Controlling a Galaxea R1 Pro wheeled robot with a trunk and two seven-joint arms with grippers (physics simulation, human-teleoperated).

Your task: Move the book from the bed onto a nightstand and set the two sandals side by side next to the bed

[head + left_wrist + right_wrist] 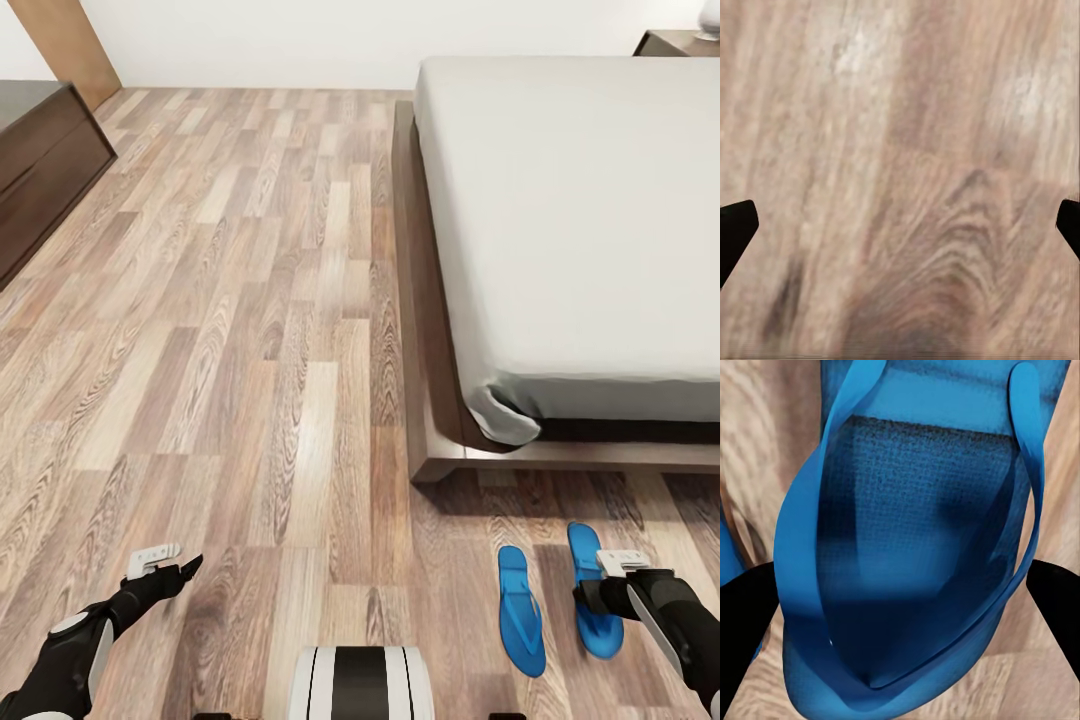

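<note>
Floorboards (250, 330) run wide and bare left of the bed (580, 220), whose dark frame edge sits just beyond two blue sandals (521, 610) lying side by side on the planks. Right gripper (612, 578) hangs over the outer sandal (915, 555), fingers (1057, 607) apart, straddling it; left gripper (170, 565) spread above wood. A nightstand (675, 42) stands at the far corner, against the white wall.

Bright even light, soft shadow under bed (430, 440), wrist views blurry.

Open plank floor (250, 350) left, bed frame (425, 400) blocking right, sandals (521, 610) near its foot
</note>
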